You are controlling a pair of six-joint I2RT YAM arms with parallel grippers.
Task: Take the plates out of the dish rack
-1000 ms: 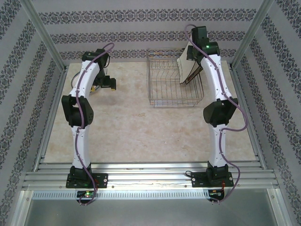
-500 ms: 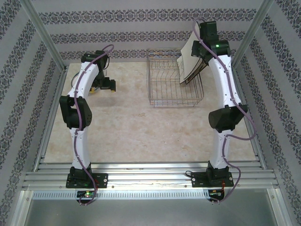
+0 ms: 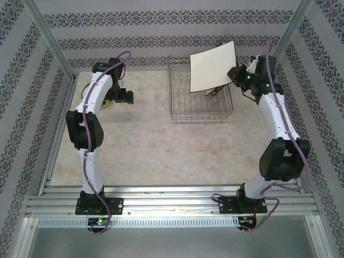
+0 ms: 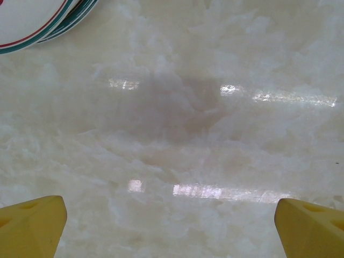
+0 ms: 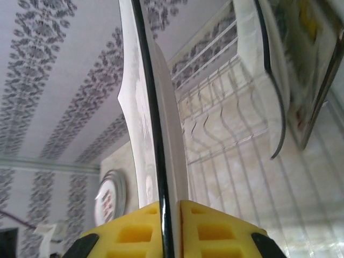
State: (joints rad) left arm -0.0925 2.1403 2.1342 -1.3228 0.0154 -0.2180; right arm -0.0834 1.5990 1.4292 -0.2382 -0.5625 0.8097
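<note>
My right gripper (image 3: 232,75) is shut on the edge of a square cream plate (image 3: 212,67), which hangs tilted above the back of the dish rack (image 3: 185,110). In the right wrist view that plate (image 5: 153,123) runs edge-on between my yellow fingers (image 5: 134,234), with the rack wires (image 5: 226,123) below. Another square plate (image 5: 301,70) with a dark rim leans in the rack (image 3: 216,90). My left gripper (image 4: 172,226) is open low over the table at the back left (image 3: 122,97). Stacked round plates (image 4: 32,21) lie just beyond it and also appear in the right wrist view (image 5: 110,196).
The marble table top (image 3: 161,145) stretches bare between the two arms. Patterned walls and metal posts (image 3: 48,37) close in the back and sides. The rack sits at the back, right of centre.
My right arm has lifted the square plate up out of the rack and swung out to the right, turning the plate flatter. The left arm has barely moved.
</note>
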